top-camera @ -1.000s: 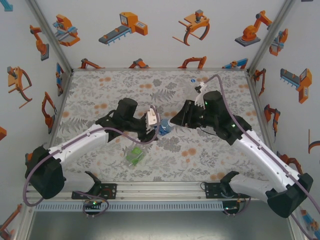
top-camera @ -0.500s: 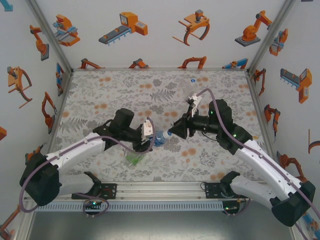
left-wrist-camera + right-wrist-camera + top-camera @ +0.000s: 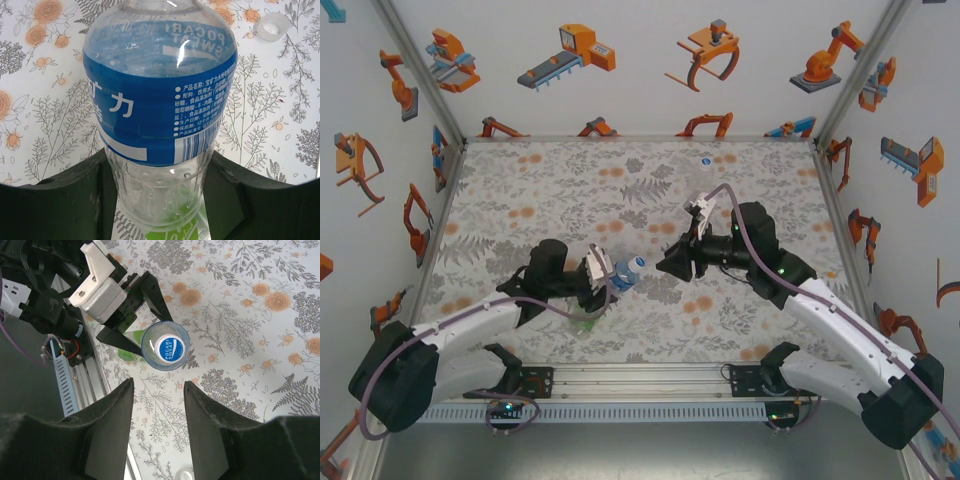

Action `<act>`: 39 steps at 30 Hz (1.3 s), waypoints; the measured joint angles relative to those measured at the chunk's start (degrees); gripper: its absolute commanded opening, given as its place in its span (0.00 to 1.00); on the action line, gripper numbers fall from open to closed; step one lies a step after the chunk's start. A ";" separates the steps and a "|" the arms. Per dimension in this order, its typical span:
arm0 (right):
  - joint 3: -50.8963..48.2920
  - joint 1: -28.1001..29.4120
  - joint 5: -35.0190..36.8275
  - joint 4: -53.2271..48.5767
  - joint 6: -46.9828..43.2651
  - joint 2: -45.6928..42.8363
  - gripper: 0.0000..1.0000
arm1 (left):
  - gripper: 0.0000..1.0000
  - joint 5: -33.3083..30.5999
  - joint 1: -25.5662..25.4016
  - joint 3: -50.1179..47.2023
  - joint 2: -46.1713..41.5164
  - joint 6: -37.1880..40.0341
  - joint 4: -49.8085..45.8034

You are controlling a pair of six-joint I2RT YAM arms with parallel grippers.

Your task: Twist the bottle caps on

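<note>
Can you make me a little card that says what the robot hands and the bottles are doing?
Left gripper: shut on the blue-label bottle
Fitted cap: sits on that bottle's neck; how tight it is cannot be told
Right gripper: open, empty, apart from the bottle
Green-label bottle: lying on the table, partly hidden under the left gripper
Loose cap: on the table beyond the held bottle
</note>
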 measured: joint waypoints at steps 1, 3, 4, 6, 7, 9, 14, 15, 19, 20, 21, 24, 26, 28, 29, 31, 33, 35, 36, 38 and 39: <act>0.00 0.00 0.00 0.00 0.02 0.04 0.43 | 0.00 -0.04 0.11 -1.11 -0.39 -0.66 1.60; 0.00 0.00 0.00 -0.02 0.07 0.31 0.42 | 0.00 -0.22 0.61 -3.78 -1.18 -2.10 5.16; 0.00 0.00 0.00 -0.02 0.11 0.48 0.42 | 0.00 -0.26 0.83 -4.74 -1.49 -2.71 6.45; 0.02 0.00 0.02 -0.04 0.20 0.81 0.42 | 0.00 -0.24 1.22 -6.25 -2.36 -3.96 8.37; 0.02 0.00 0.02 -0.07 0.22 0.94 0.42 | 0.00 -0.17 1.38 -6.62 -2.84 -4.39 8.96; 0.02 0.00 0.02 -0.09 0.22 1.03 0.41 | 0.00 0.00 1.42 -6.91 -4.02 -5.33 10.43; 0.24 0.55 -0.09 -0.11 0.20 1.22 0.41 | 0.00 2.12 1.49 -6.80 -6.16 -7.26 12.98; 0.50 0.61 -0.22 -0.39 -0.02 1.44 0.41 | 0.00 2.95 1.49 -6.49 -6.43 -7.39 12.63; 3.26 0.74 -1.33 -2.19 -2.58 2.62 0.41 | 0.00 6.58 1.40 -3.98 -6.91 -7.54 10.71; 4.11 0.76 -1.90 -2.73 -3.67 2.75 0.41 | 0.00 7.34 1.31 -3.45 -6.95 -7.52 10.29; 4.83 0.87 -2.43 -3.23 -4.72 2.89 0.41 | 0.00 7.80 1.25 -3.13 -6.95 -7.52 9.88; 7.41 1.14 -4.48 -4.87 -9.05 3.67 0.41 | 0.00 8.76 0.61 -1.92 -6.71 -7.04 6.58; 9.38 1.36 -6.34 -6.82 -12.96 4.79 0.41 | 0.00 9.03 -0.50 -0.13 -5.70 -5.73 2.75; 11.10 1.90 -8.02 -8.66 -17.03 6.05 0.41 | 0.00 9.25 -1.97 2.32 -4.02 -4.15 -1.20; 11.74 2.29 -8.98 -9.73 -19.39 6.60 0.41 | 0.00 9.42 -2.78 3.93 -2.89 -3.17 -3.63; 12.37 3.08 -10.38 -11.67 -23.52 7.26 0.41 | 0.00 9.94 -3.78 6.25 -1.14 -1.79 -6.64; 12.74 3.76 -11.23 -13.88 -27.43 7.82 0.41 | 0.00 10.64 -4.24 7.52 -0.04 -0.81 -8.52; 13.20 4.37 -11.76 -16.48 -31.23 8.48 0.41 | 0.00 11.23 -4.28 8.07 0.46 -0.09 -10.16; 13.29 4.55 -11.80 -17.33 -32.54 8.72 0.41 | 0.00 11.28 -4.28 8.09 0.52 0.20 -10.64; 13.29 4.83 -11.85 -18.97 -34.75 8.92 0.41 | 0.00 11.41 -4.28 8.09 0.63 0.70 -11.67; 13.29 4.94 -11.93 -19.71 -35.69 8.96 0.41 | 0.00 11.52 -4.28 8.09 0.68 0.85 -12.13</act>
